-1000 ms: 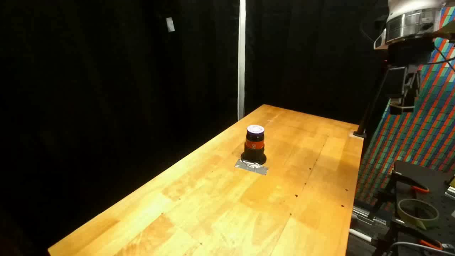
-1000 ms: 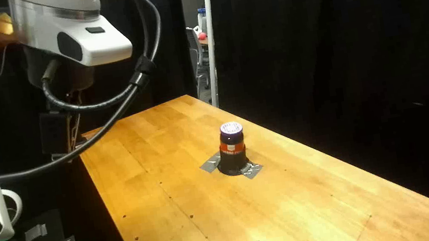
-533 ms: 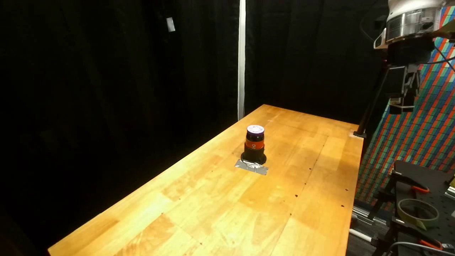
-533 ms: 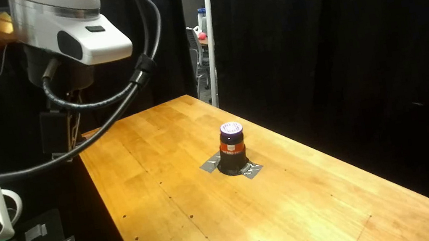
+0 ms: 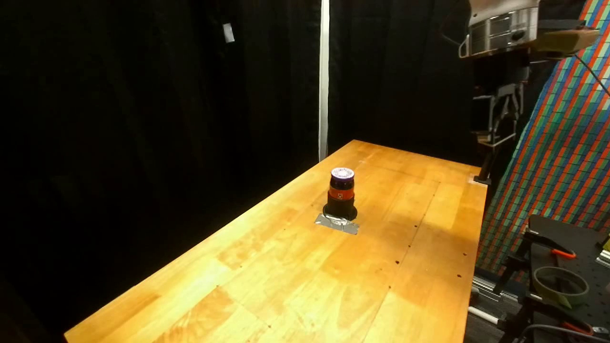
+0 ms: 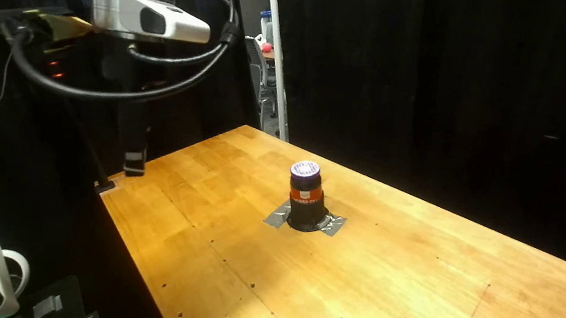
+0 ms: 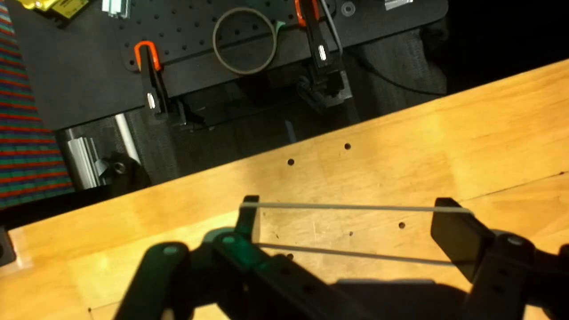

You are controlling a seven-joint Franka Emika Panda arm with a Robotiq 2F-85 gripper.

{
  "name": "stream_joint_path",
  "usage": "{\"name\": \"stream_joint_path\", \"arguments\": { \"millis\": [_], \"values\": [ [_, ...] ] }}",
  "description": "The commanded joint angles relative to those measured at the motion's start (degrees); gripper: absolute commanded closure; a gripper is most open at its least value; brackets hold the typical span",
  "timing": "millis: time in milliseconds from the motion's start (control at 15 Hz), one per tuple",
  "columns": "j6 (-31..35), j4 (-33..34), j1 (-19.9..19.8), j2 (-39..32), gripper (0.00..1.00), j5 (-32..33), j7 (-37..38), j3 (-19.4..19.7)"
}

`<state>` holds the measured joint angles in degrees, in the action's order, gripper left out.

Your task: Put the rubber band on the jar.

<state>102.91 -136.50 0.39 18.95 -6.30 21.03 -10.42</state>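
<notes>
The jar (image 5: 341, 194) stands upright on the wooden table in both exterior views (image 6: 306, 195). It has a pale lid with a purple rim, an orange-red label and a dark lower part with a flared base, taped down. My gripper (image 7: 349, 222) is open, with its fingers wide apart. The thin tan rubber band (image 7: 342, 206) is stretched around the outside of both fingers as two strands. My gripper is high above the table's edge, well apart from the jar, in both exterior views (image 5: 496, 136) (image 6: 135, 161).
Grey tape (image 5: 338, 224) (image 6: 277, 216) lies at the jar's base. Beside the wooden table (image 7: 382, 146) is a dark perforated bench with a tape roll (image 7: 244, 71) and orange-handled clamps (image 7: 153, 84). A dark post (image 6: 99, 169) stands at the table's corner. A cable (image 6: 166, 89) loops from the arm.
Within the last half second my arm and gripper have moved from beside the table toward it, leftward in an exterior view and rightward in the other exterior view. The jar has not moved.
</notes>
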Motion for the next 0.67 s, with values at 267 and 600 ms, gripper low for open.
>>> {"name": "stream_joint_path", "arguments": {
  "millis": [267,600],
  "values": [
    [6.9,25.5,2.9,-26.6,0.00,6.8,6.9,0.0],
    [11.2,41.1,5.6,-42.8,0.00,6.8,5.9,3.7]
  ]
}}
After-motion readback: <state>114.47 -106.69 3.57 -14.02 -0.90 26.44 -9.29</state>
